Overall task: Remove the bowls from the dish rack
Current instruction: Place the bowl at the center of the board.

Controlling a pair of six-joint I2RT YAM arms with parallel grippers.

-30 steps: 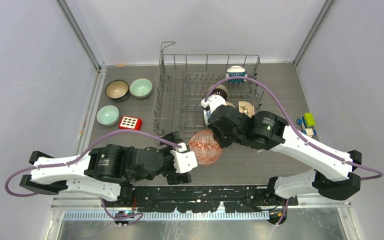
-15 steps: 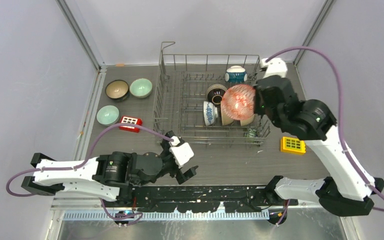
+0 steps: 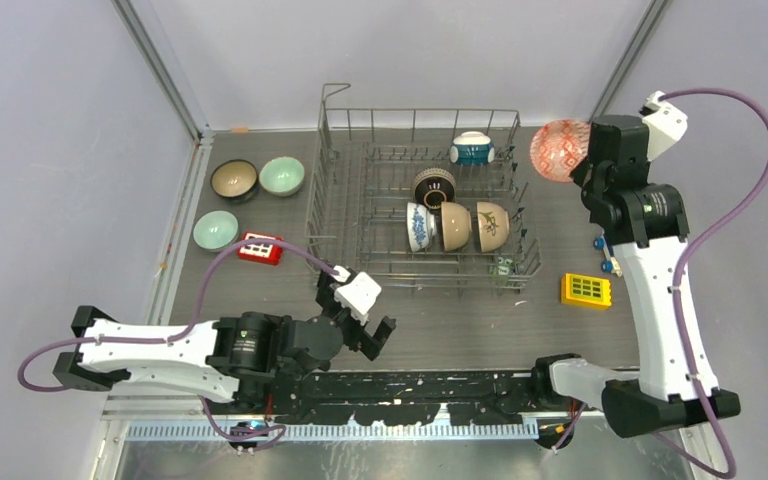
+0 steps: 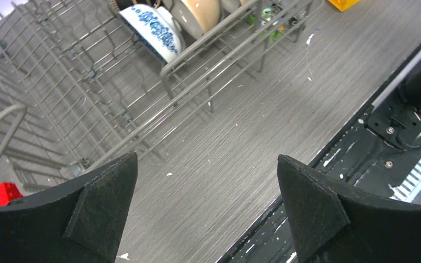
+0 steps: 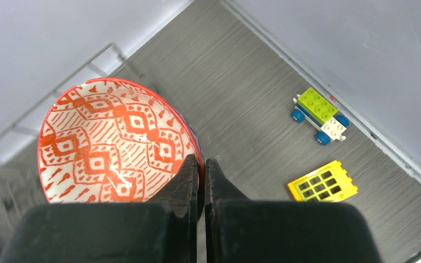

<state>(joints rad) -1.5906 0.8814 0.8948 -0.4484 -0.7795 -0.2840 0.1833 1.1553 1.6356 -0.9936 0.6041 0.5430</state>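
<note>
Worktop [image 3: 460,320] — grey, scuffed.
Dish rack [image 3: 322,200]: centre, with five bowls [image 3: 455,226] standing toward its 3 o'clock side.
Left fingers [image 4: 104,192]: spread wide, empty, at the rack's 7 o'clock.
Red patterned bowl [image 3: 557,150]: outside the rack at its 2 o'clock, rim pinched between the clenched right fingers [image 5: 189,175].
Three bowls [image 3: 282,176] — on the worktop, rack's 9 to 10 o'clock.
Yellow block [image 3: 586,290]: rack's 4 o'clock.

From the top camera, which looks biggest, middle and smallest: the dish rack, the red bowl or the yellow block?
1. dish rack
2. red bowl, but it's held up nearer the camera, so I'm not sure
3. yellow block
</note>
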